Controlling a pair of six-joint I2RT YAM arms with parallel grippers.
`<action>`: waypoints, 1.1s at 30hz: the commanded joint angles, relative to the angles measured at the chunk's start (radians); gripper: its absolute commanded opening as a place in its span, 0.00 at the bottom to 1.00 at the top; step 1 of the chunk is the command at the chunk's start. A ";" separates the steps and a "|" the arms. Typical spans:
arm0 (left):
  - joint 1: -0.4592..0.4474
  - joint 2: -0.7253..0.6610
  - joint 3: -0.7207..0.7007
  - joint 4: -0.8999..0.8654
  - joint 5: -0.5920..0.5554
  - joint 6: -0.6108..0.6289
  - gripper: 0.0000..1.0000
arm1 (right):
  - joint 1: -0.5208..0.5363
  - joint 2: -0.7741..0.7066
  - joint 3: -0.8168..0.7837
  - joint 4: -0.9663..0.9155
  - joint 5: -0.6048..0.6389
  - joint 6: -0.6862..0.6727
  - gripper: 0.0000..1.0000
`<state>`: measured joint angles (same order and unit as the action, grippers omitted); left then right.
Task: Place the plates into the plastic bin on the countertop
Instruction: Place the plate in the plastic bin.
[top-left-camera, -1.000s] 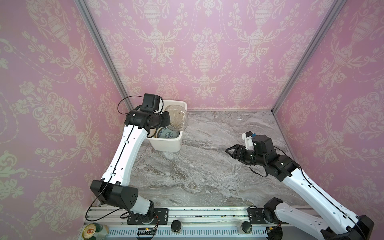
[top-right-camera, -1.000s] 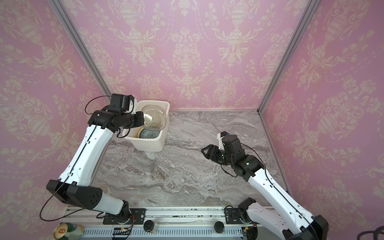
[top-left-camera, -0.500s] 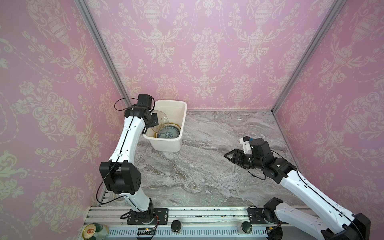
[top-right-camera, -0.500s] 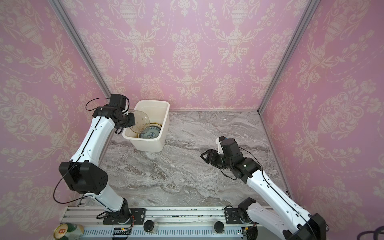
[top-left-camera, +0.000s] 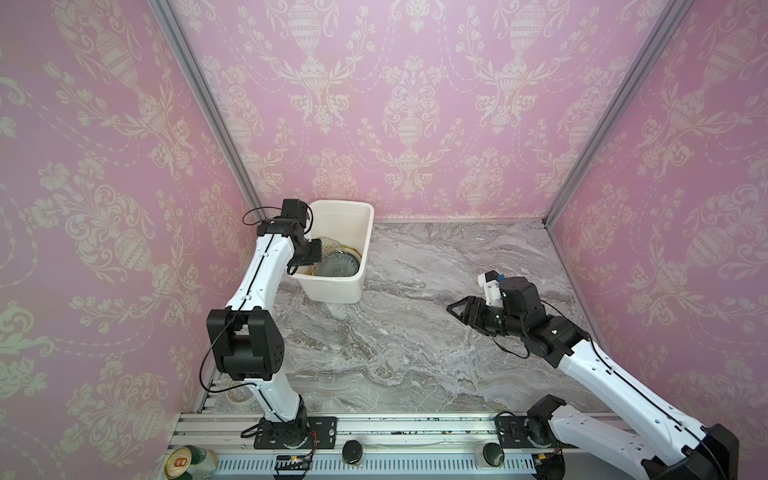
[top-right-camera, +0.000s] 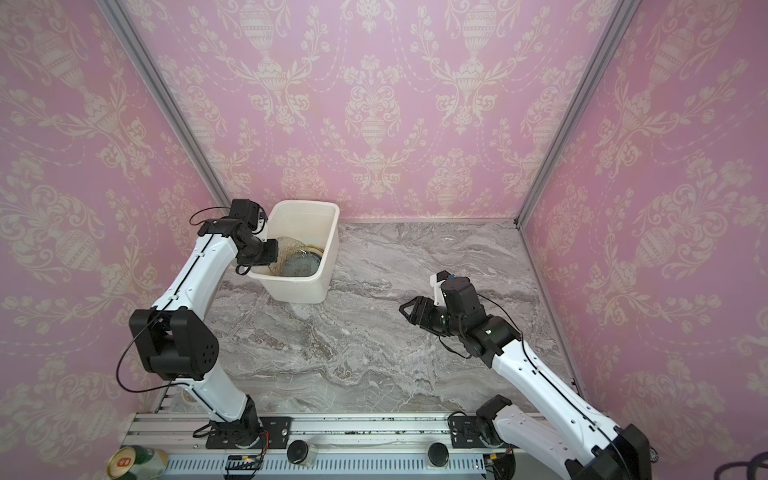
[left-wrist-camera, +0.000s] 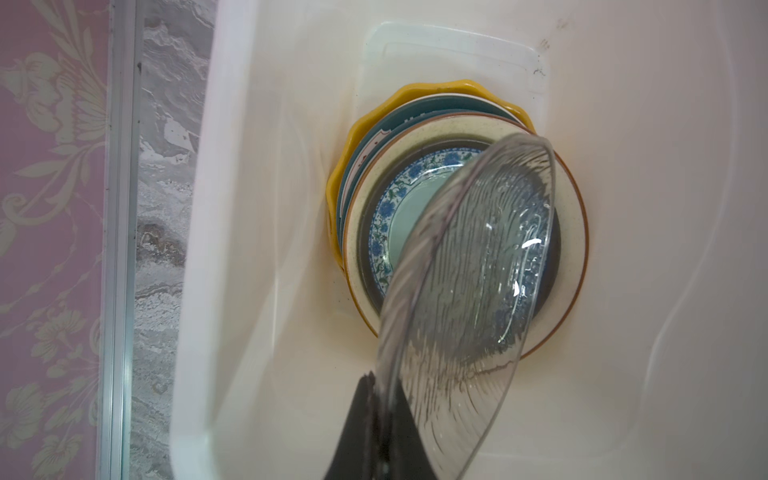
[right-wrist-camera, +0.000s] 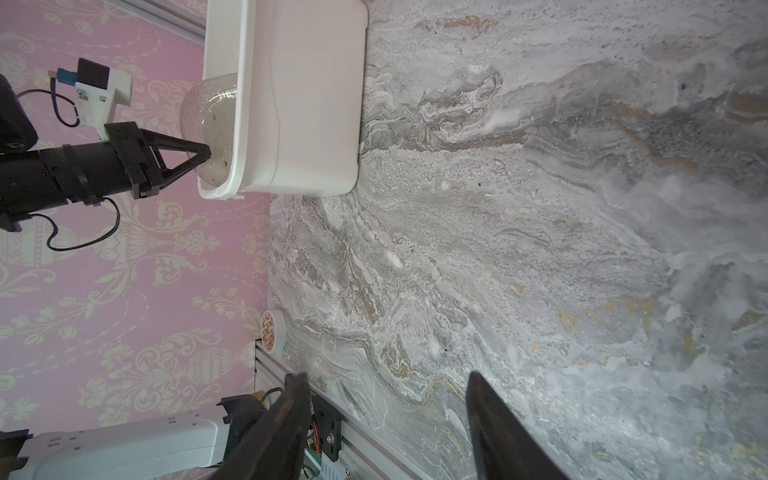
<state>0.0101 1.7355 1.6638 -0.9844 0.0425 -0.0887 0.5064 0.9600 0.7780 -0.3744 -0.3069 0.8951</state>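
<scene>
The left gripper (left-wrist-camera: 382, 399), pinched shut on the rim of the glass plate (left-wrist-camera: 469, 291), holds it tilted inside the plastic bin (top-left-camera: 332, 291) at the countertop's (top-left-camera: 395, 353) 11 o'clock corner, the plate reaching toward 3 o'clock from the fingers over the stacked plates (left-wrist-camera: 361, 249); the right gripper (top-left-camera: 457, 313), partly open and empty, hangs well apart at 4 o'clock.

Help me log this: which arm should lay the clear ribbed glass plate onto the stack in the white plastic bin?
Left. The left gripper grips the clear ribbed glass plate, tilted over the stack in the white plastic bin; the right gripper hangs open, empty, apart.
</scene>
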 joint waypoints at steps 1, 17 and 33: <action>0.025 0.023 -0.030 0.003 0.070 0.049 0.00 | -0.002 0.020 -0.032 0.061 -0.020 0.010 0.60; 0.041 0.065 -0.097 0.000 0.089 0.093 0.12 | -0.003 0.061 -0.078 0.146 -0.028 0.005 0.60; 0.041 0.090 -0.096 -0.006 0.023 0.090 0.21 | -0.005 0.072 -0.050 0.135 -0.020 -0.002 0.60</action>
<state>0.0441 1.7962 1.5848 -0.9188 0.1123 -0.0147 0.5064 1.0206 0.7155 -0.2405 -0.3252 0.8948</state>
